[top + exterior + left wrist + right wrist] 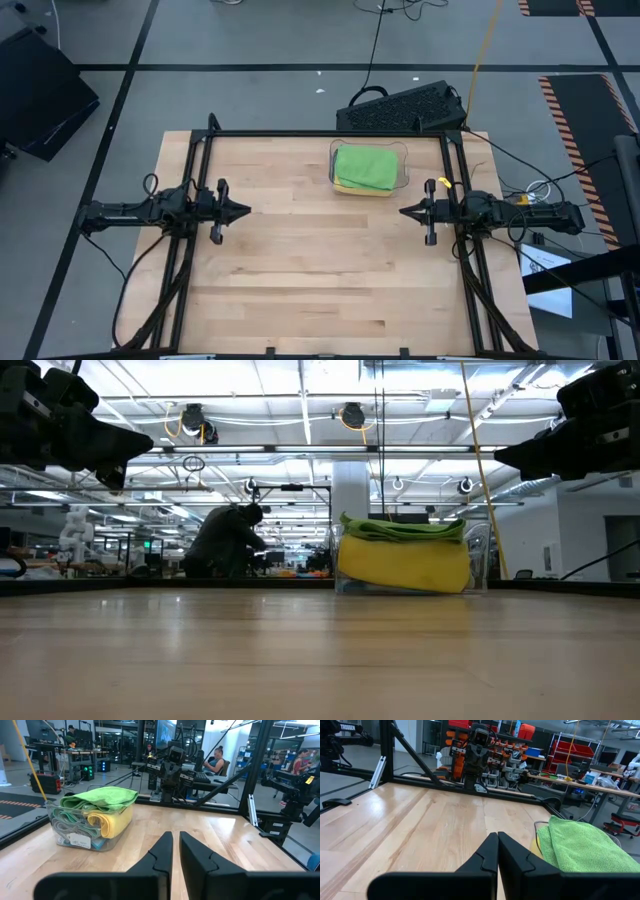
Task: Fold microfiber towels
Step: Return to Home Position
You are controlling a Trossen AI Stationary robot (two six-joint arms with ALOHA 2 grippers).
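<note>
The microfiber towels lie stacked in a clear plastic bin [404,168] at the table's far side, right of centre. A bright green towel [365,166] is on top, with a yellow one [403,565] under it and grey cloth [67,820] low in the bin. My left gripper [247,211] hovers level at the table's left, its fingers [165,845] shut but for a thin slit, nothing between them. My right gripper [402,212] hovers level at the right, shut and empty, with the bin just on its far side. The two point at each other.
Bare wooden tabletop [320,270] stretches between the two grippers and toward the near edge. Black frame rails [320,133] run along the table's edges. A black keyboard-like case [405,108] lies beyond the far edge. A person [225,540] bends over in the room behind.
</note>
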